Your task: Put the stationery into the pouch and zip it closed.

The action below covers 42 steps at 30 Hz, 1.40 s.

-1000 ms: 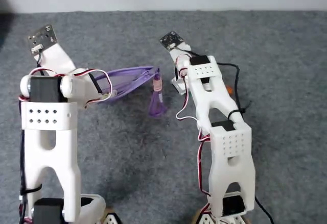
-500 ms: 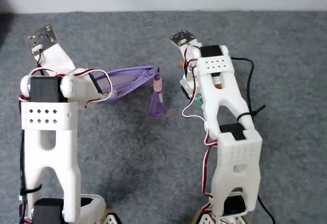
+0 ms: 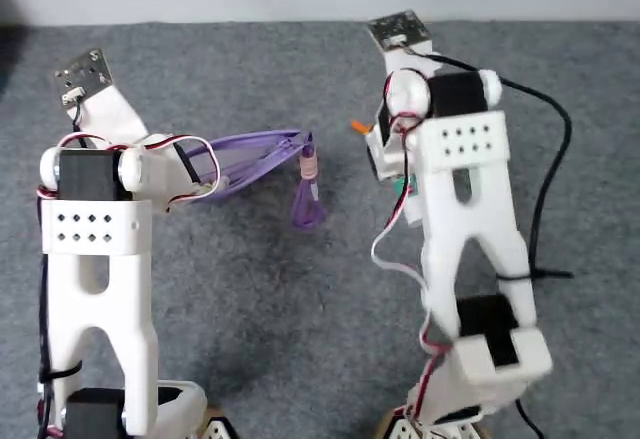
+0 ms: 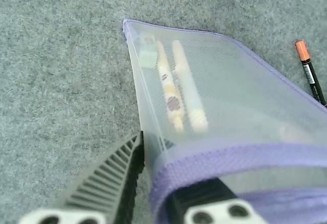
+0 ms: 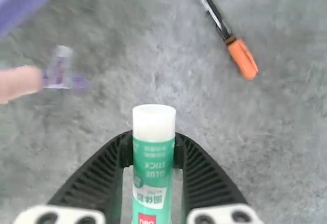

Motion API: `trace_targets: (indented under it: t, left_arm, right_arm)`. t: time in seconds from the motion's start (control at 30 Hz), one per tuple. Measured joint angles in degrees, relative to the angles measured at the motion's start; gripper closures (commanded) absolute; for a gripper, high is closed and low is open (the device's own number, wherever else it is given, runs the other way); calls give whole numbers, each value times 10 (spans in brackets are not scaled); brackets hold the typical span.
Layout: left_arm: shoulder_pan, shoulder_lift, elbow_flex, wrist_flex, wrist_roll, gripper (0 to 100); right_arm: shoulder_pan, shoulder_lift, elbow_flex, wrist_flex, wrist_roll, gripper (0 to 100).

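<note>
Your right gripper [image 5: 153, 145] is clamped on the glue stick [image 5: 153, 124]. It's light, rigid, slick plastic, so grip it mid-barrel. Its green label carries print. Beyond those jaws lies an orange-capped pen [image 5: 225, 27]. Your left gripper [image 4: 156, 157] pinches the soft mesh pouch [image 4: 219, 91] by its purple hem, probably near the opening.

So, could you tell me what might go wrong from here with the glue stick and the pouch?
1. The right claw pinches the glue stick with its cap jutting past the tips; it could slip.
2. The pouch hangs from the left claw by one edge and looks open from above, but the stick may catch its rim.
3. The pen lies loose near the right arm and could get knocked.
</note>
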<state>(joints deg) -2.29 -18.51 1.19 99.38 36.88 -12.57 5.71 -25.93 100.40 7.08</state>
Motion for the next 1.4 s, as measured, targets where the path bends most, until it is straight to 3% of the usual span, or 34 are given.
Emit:
trace_targets:
  t: [0.13, 0.3, 0.7, 1.0, 1.2, 1.4]
  left_arm:
    - [0, 0, 0, 0, 0, 989]
    - [0, 0, 0, -1, 0, 988]
    - [1, 0, 0, -10, 0, 988]
    - [1, 0, 0, -10, 0, 988]
    - [1, 0, 0, -10, 0, 988]
    - [1, 1, 0, -11, 0, 988]
  right_arm:
    - [-31, -98, 72, 0, -16, 991]
    - [-99, -216, 171, -24, -90, 991]
    - [-218, -321, 274, -356, -239, 991]
    - [-253, -321, 455, -700, -244, 991]
    - [-254, -321, 557, -919, -186, 991]
    - [-274, -323, 560, -999, -149, 991]
